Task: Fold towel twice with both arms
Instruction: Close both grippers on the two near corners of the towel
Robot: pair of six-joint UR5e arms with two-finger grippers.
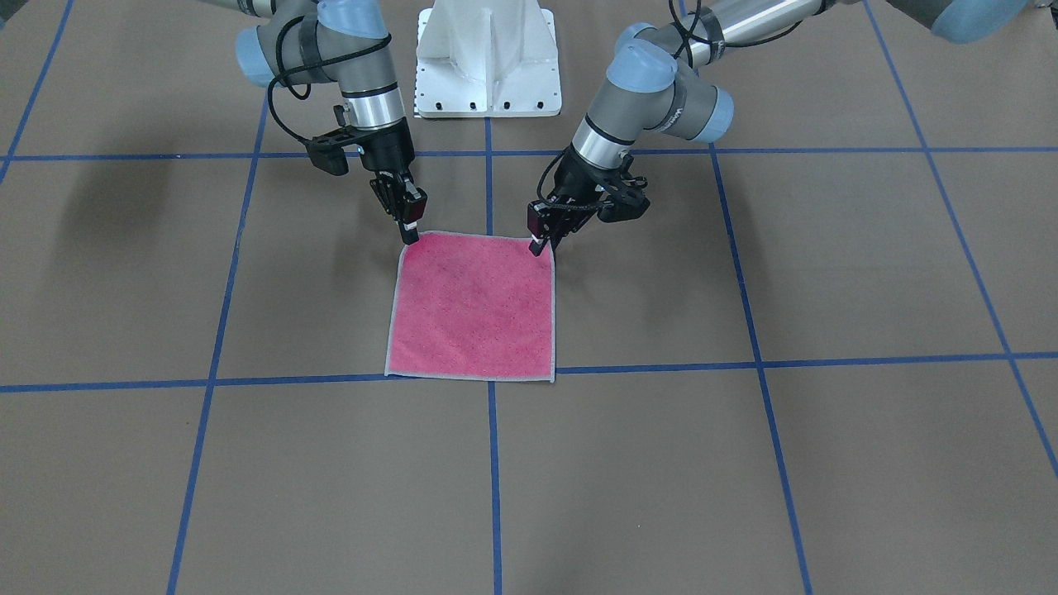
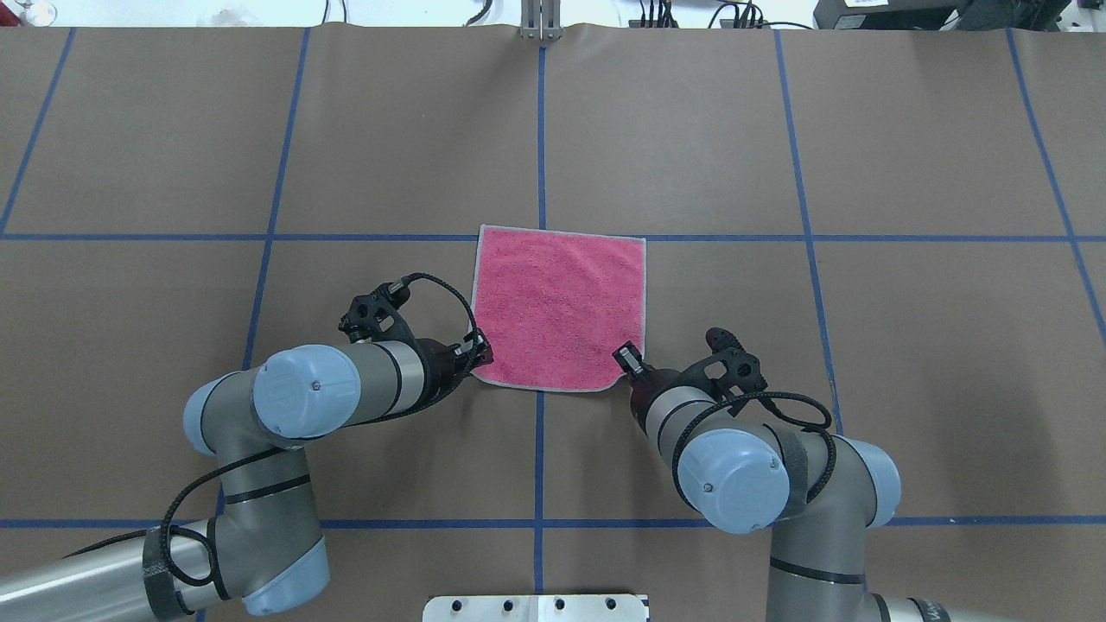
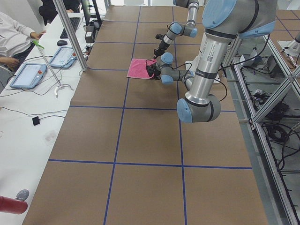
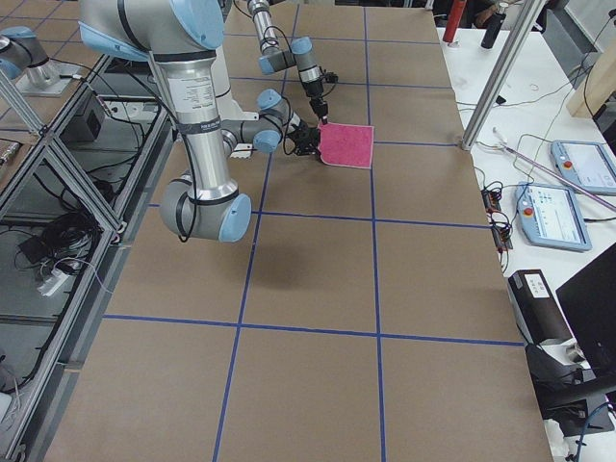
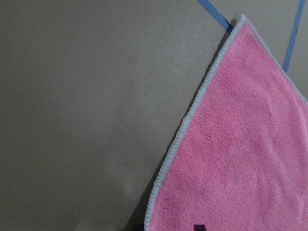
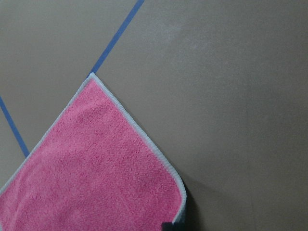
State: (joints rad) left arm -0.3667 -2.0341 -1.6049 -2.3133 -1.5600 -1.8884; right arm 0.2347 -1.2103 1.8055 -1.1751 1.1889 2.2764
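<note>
No legible text, label or number anywhere.

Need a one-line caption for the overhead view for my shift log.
Left hand and right hand at the robot-side corners of the flat, unfolded towel.

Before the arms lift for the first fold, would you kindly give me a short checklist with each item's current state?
1. Small square pink terry towel with grey edging lies flat and unfolded: ok.
2. Black two-finger left gripper at its robot-side towel corner: ok.
3. Black two-finger right gripper at the other robot-side corner: ok.
4. Both grips closed on cloth: no, the left is part open.
5. Far towel corners flat on the brown table: ok.
</note>
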